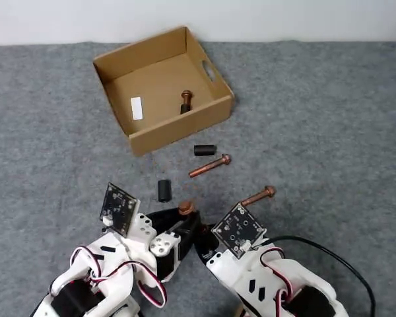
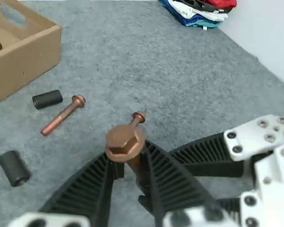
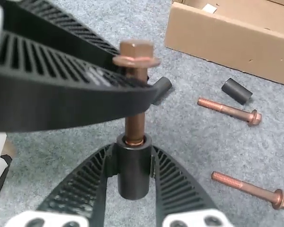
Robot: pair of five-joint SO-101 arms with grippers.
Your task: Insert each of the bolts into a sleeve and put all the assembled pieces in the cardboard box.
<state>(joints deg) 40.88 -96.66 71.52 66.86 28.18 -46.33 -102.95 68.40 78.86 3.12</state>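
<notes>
My left gripper (image 2: 128, 163) is shut on a copper bolt (image 2: 125, 141), which stands upright with its hex head on top. Below it my right gripper (image 3: 132, 176) is shut on a black sleeve (image 3: 132, 165), and the bolt's shank (image 3: 135, 125) enters the sleeve's top opening. In the high view both grippers meet near the table's front, at the bolt head (image 1: 186, 208). Two loose bolts (image 1: 209, 166) (image 1: 257, 196) and two loose sleeves (image 1: 204, 150) (image 1: 164, 190) lie on the grey carpet. The cardboard box (image 1: 178, 125) behind them holds one assembled piece (image 1: 186, 101).
The grey carpet (image 1: 317, 119) covers the whole table. A pile of folded clothes (image 2: 199, 12) lies far off by the wall. The box has a handle cutout (image 1: 208, 70) in its right wall and a white label (image 1: 136, 107) on its floor.
</notes>
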